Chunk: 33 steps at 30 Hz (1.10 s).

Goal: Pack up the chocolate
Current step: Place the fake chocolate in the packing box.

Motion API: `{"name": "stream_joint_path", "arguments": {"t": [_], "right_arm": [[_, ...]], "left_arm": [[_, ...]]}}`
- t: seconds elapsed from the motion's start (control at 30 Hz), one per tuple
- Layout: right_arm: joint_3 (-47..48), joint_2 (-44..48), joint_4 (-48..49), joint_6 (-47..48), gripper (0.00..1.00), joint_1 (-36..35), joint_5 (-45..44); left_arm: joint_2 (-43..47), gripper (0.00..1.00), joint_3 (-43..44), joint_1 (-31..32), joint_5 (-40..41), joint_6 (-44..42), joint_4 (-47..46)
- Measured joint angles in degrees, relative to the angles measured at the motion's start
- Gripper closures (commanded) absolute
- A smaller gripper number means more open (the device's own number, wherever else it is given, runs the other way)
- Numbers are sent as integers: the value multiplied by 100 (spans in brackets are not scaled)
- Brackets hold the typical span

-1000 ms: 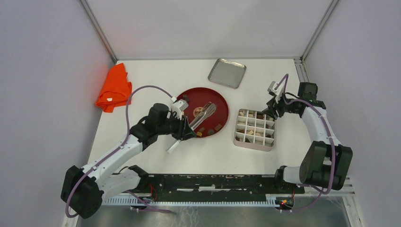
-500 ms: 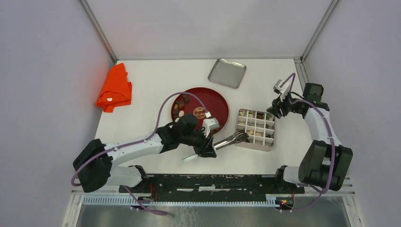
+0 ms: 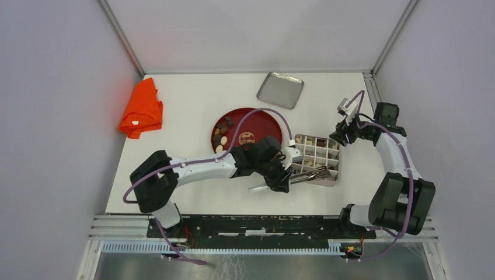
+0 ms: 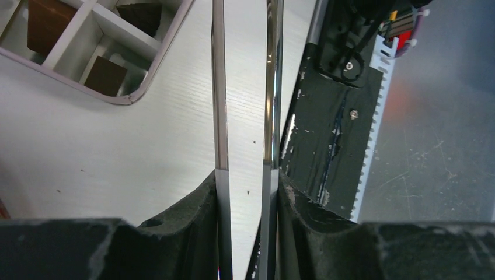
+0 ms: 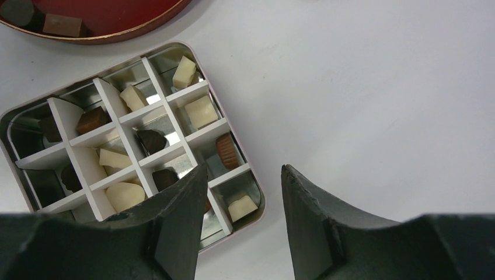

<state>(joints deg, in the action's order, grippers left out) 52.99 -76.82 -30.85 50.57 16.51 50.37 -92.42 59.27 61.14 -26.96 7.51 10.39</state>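
Several pieces of chocolate (image 3: 222,132) lie on the left of the red plate (image 3: 257,111). More pieces (image 5: 201,111) fill cells of the white-divided metal box (image 3: 337,170). My left gripper (image 3: 284,175) is shut on a pair of metal tongs (image 3: 309,174). The tong arms (image 4: 219,87) run out over the box's near edge (image 4: 125,98). Their tips are out of the left wrist view, so I cannot tell if they hold a piece. My right gripper (image 5: 244,175) hovers open and empty above the box's right corner (image 5: 258,198).
An orange cloth (image 3: 142,108) lies at the far left. A shallow metal tray (image 3: 281,90) sits behind the plate. The black rail (image 3: 262,224) runs along the table's near edge, close under the tongs. Grey walls close in both sides.
My left arm has swung right from the red plate, carrying the tongs to the box's near edge. The right gripper has barely moved beside the box and stays open.
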Motion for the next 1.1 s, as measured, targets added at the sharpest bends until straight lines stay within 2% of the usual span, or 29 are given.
{"name": "stream_joint_path", "arguments": {"t": [0.1, 0.47, 0.57, 0.67, 1.1], "right_arm": [[0, -7, 0, 0, 44, 0, -4], [0, -59, -2, 4, 44, 0, -2], [0, -101, -4, 4, 44, 0, -4], [0, -101, -4, 4, 44, 0, -4], [0, -103, -7, 17, 44, 0, -4]], "left_arm": [[-330, 96, 286, 39, 173, -94, 179], [-527, 91, 483, 39, 452, -144, 483], [-570, 80, 542, 39, 487, -155, 584], [-623, 75, 603, 39, 590, -164, 645], [-643, 67, 686, 39, 743, -258, 802]]}}
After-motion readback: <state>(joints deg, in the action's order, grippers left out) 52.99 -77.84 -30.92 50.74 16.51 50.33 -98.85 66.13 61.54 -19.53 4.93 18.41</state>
